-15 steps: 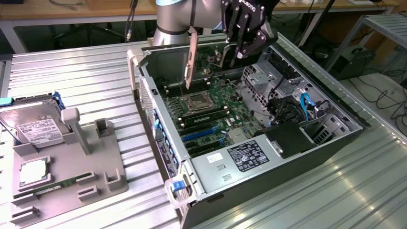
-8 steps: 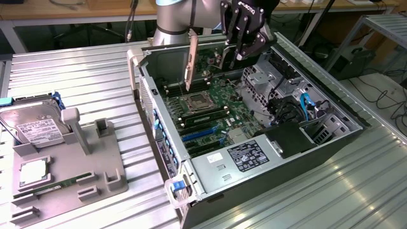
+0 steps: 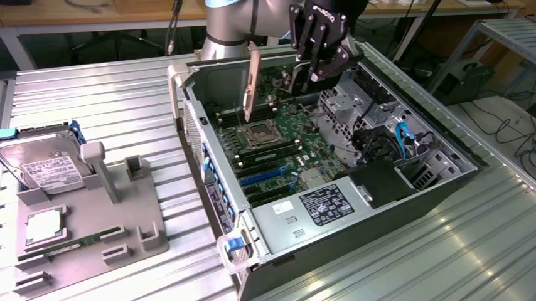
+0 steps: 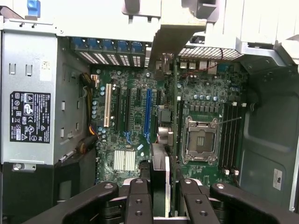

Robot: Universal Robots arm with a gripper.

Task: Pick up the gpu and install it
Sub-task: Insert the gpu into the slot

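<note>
The pincer (image 3: 312, 74) hangs above the open computer case (image 3: 435, 135), over the rear part of the motherboard (image 3: 280, 147). Its fingers (image 4: 138, 200) stand only slightly apart and clamp the upper edge of the gpu (image 3: 251, 84), which sits edge-on between them. In the wrist view the card (image 4: 161, 179) runs as a thin dark strip from the fingers up the picture toward the case's rear panel.

The gpu is held upright in the air, with its pale metal bracket pointing down toward the motherboard near the processor socket (image 3: 260, 133). In the exterior view the bracket's lower tip hangs just above that socket; the card is not seated in any slot. In the wrist view the blue expansion slot (image 4: 148, 114) and the white slot (image 4: 107, 105) lie apart from the card's line, on the power supply side.

The power supply (image 3: 322, 210), bearing a black label, occupies the near end of the case. Blue cables (image 3: 400, 139) run through the drive bay area on the exterior view's right.

The case lies on its side on a ribbed metal tabletop (image 3: 109, 106). On the exterior view's left, a grey fixture plate (image 3: 147, 207) carries a hard drive (image 3: 46, 166) with a white label, a processor (image 3: 44, 227) and a narrow green memory stick (image 3: 80, 243).
</note>
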